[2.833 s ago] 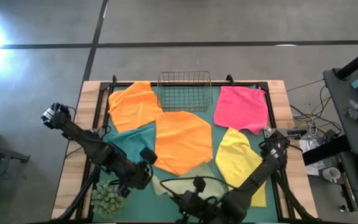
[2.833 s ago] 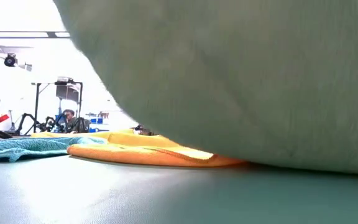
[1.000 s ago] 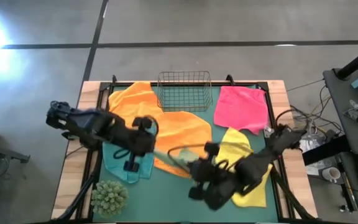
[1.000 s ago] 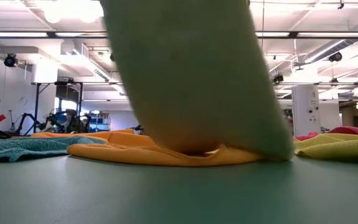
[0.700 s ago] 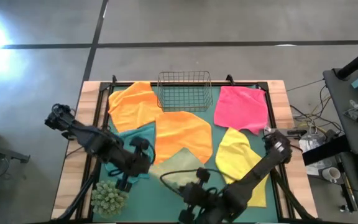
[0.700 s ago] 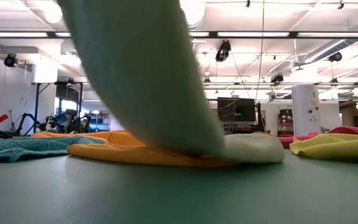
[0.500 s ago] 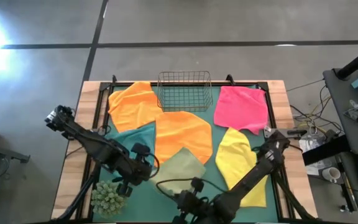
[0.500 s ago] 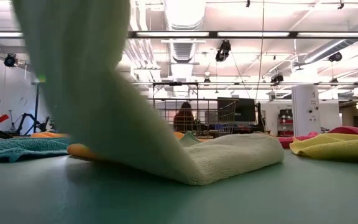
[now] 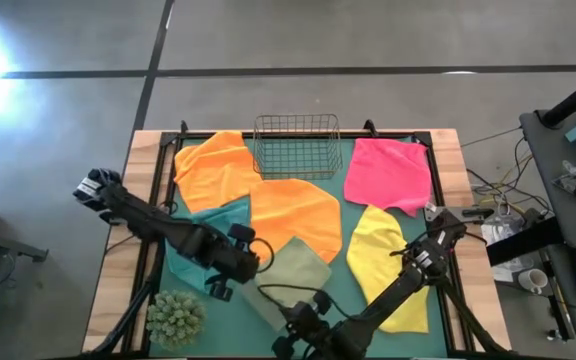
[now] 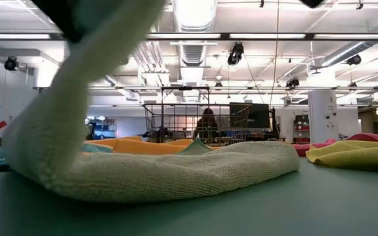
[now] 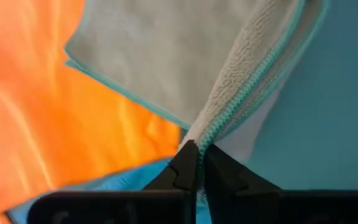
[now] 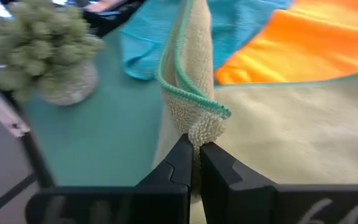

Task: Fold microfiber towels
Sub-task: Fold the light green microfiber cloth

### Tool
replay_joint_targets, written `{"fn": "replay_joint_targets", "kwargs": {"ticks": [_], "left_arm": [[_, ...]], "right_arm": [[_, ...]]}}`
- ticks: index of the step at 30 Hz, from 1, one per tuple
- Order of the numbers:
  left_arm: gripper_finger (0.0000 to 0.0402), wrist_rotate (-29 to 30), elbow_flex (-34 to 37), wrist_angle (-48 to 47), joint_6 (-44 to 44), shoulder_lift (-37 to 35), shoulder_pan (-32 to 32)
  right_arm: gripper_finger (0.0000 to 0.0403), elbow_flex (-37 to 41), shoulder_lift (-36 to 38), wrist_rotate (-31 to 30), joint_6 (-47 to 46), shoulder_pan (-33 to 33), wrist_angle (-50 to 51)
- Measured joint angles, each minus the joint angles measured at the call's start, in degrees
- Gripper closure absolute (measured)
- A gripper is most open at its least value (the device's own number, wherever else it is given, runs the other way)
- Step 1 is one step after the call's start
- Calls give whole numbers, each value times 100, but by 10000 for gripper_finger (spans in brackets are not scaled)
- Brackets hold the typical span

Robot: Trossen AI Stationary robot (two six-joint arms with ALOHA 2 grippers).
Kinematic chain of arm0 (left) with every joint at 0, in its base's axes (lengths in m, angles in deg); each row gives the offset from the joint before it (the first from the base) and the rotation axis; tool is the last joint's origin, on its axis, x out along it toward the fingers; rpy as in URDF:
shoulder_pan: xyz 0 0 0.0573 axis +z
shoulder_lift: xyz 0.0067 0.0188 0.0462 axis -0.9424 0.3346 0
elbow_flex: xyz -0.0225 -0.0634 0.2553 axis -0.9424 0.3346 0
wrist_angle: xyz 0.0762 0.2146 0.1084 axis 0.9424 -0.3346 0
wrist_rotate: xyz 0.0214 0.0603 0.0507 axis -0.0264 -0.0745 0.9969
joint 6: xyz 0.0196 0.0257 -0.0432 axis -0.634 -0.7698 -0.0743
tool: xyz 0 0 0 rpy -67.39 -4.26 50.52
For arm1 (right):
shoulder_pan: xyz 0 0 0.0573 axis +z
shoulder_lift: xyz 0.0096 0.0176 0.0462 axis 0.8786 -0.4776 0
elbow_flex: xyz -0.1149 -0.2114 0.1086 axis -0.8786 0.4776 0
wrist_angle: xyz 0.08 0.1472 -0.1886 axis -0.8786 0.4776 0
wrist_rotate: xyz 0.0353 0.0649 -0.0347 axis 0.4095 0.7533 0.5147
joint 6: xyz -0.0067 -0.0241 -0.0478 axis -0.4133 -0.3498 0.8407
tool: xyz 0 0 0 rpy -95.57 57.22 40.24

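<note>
The pale olive-green towel (image 9: 296, 268) lies in the middle of the green mat, its far part resting on one orange towel (image 9: 293, 212). Its near-left edge is lifted. My left gripper (image 9: 250, 262) is shut on one end of that edge and my right gripper (image 9: 286, 326) on the other. In the low view the towel (image 10: 189, 172) lies flat and climbs at the left toward a dark gripper. A second orange towel (image 9: 216, 165), a teal one (image 9: 206, 222), a pink one (image 9: 388, 172) and a yellow one (image 9: 380, 255) lie spread around it. My left gripper pinches the towel's teal-stitched hem (image 11: 215, 124) between its two fingers, at a corner of the lifted edge. The fingers slant down onto it from the table's left. The cloth runs from them down to the flat part on the mat. My right gripper pinches the hemmed corner (image 12: 199, 127) between its two fingers, where the cloth bunches into a small fold. It reaches in from the table's near right side. The held corner stands up off the mat while the rest (image 12: 303, 137) lies flat.
A wire basket (image 9: 298, 145) stands at the far edge in the middle. A green spiky plant ball (image 9: 176, 318) sits at the near left corner, close to the lifted edge. Bare green mat (image 9: 230, 318) shows between the plant ball and the towel.
Both grippers have come down toward the table with the olive-green towel, and my right gripper has rolled. The towel, which hung from them a second ago, has settled far edge first and now lies spread on the mat and the orange towel. Only the held edge stays raised.
</note>
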Motion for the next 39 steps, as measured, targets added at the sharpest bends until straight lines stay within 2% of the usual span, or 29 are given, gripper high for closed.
{"fn": "replay_joint_targets", "kwargs": {"ticks": [5, 14, 29, 35, 39], "left_arm": [[401, 29, 2, 415, -304, 140, 366], [401, 91, 4, 979, -595, 763, 837], [400, 144, -4, 1371, -752, 1549, 1282], [359, 227, -1, 1513, -949, 1561, 1343], [323, 231, -39, 1437, -945, 1545, 1405]], "right_arm": [[394, 0, 0, -67, -869, 65, 1071], [394, 46, 1, 87, -1520, 78, 2343], [394, 862, 1, 571, -2029, -74, 2412], [394, 885, 1, 739, -1922, -112, 2438], [383, 883, 1, 1071, -1922, -168, 2536]]}}
